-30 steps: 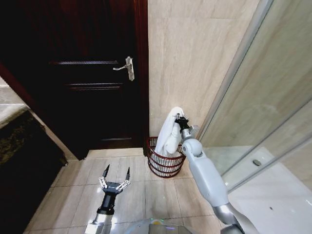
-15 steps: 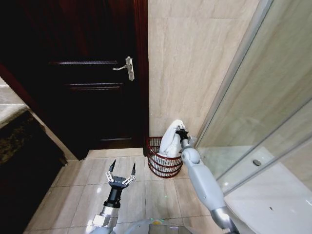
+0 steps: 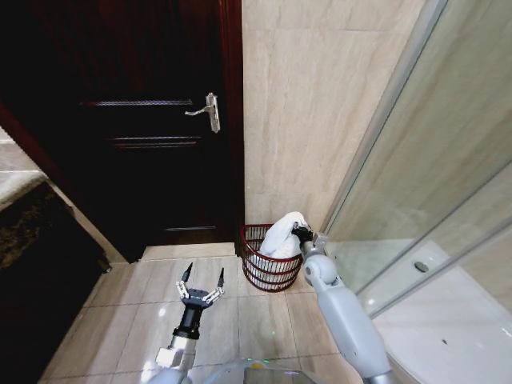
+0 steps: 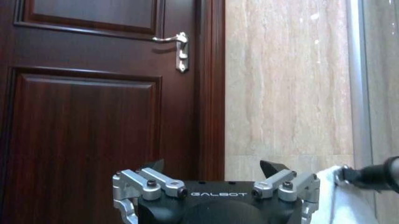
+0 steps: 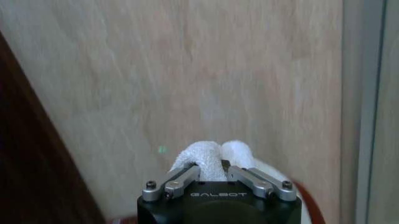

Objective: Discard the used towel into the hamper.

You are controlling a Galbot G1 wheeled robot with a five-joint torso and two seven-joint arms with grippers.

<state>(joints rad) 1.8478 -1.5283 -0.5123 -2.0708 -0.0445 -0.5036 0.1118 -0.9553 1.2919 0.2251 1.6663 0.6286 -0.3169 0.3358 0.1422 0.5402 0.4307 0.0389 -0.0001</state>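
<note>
My right pincer point(image 3: 299, 232) pinches the white towel point(image 3: 282, 238) over the hamper point(image 3: 268, 272) by the wall, so it drops inside. My left pincer point(image 3: 199, 286) hangs wide above the floor.

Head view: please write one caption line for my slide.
Right pincer, shut on white towel, lowers it into the hamper; left pincer open.
</note>
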